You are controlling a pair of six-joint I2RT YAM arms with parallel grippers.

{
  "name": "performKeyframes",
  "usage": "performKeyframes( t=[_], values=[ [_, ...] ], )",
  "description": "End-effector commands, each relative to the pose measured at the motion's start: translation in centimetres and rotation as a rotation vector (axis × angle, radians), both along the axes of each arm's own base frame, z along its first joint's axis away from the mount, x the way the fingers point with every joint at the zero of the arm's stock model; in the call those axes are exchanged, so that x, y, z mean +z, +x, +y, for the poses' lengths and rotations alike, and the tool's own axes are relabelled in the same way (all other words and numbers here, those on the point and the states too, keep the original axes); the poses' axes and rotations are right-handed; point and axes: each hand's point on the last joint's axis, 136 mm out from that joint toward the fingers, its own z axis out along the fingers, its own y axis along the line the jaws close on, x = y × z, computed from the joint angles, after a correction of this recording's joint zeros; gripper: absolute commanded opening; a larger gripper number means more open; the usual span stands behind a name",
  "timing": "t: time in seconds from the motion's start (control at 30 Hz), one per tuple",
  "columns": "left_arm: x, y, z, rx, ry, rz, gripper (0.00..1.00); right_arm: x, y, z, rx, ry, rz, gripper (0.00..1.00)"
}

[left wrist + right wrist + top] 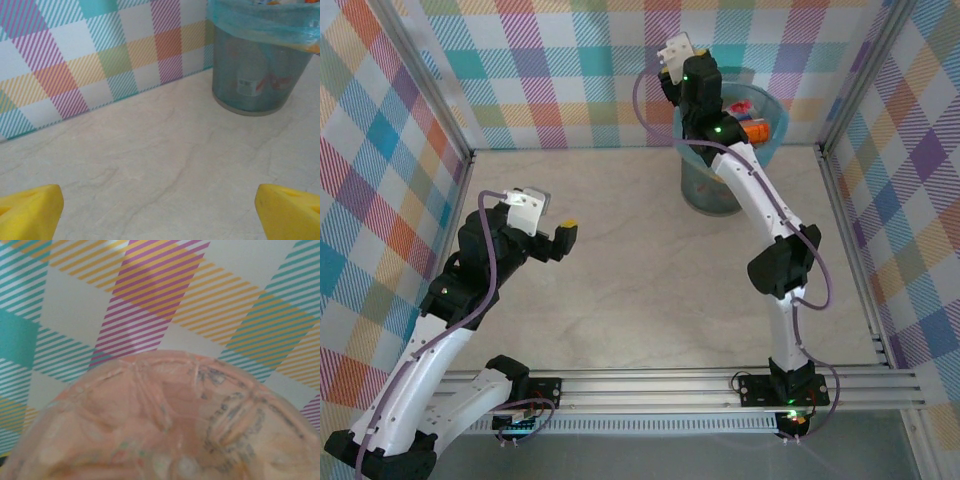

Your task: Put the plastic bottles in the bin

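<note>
Pinching a pink-tinted bottle (165, 425), the right hand (672, 66) is raised high at the back of the cell. Its own fingers are hidden in the wrist view, but the moulded bottom of the bottle hangs in the air very near to the lens, with only the chequered wall (150, 300) behind it, so I judge that the jaws are closed on its body. In the top view this hand stands beside the far left part of the rim of the bin (712, 190), and I cannot tell if the bottle is exactly over the opening. Inside the blue bag some other plastic bottles (757, 130) are lying, one of them orange. The left hand (160, 212) is spread wide and holds nothing; it hovers over the desk (165, 150), well apart from the bin. The bottle seems to be thin clear plastic and probably empty, so it should be very light but also soft. A hard squeeze would dent it, and the smooth round wall may slip or turn between the pads. The best place to take it is, I think, across the middle of the body, or just under the cap where the plastic is stiffer. It does not look fragile, so a drop into the bin should do it no harm.
</note>
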Motion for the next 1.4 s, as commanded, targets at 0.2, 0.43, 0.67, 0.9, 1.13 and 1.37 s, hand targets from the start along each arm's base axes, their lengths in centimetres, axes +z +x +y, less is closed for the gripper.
performKeyframes(
  t=[0.2,0.43,0.67,0.9,1.13,1.37],
  values=[
    [0.6,0.3,0.9,0.047,0.003,-0.024,0.98,-2.3,1.7,-2.0,-0.053,0.005,0.06,0.64],
    [-0.3,0.5,0.7,0.038,0.019,0.002,0.99,-6.1,2.6,-4.3,-0.071,0.07,0.178,0.64],
    [-0.2,0.6,0.5,0.027,0.023,0.02,0.99,-8.2,2.9,-5.5,-0.071,0.137,0.247,0.66],
    [0.5,0.0,0.3,0.013,0.005,0.039,0.99,-10.9,3.1,-7.1,-0.082,0.21,0.34,0.66],
    [0.6,-0.4,0.6,0.034,-0.032,0.062,0.99,-12.3,3.0,-8.6,-0.082,0.324,0.407,0.66],
    [-0.9,-0.3,1.3,0.089,-0.056,0.08,0.99,-12.0,1.8,-8.8,-0.079,0.363,0.461,0.67]
  ],
)
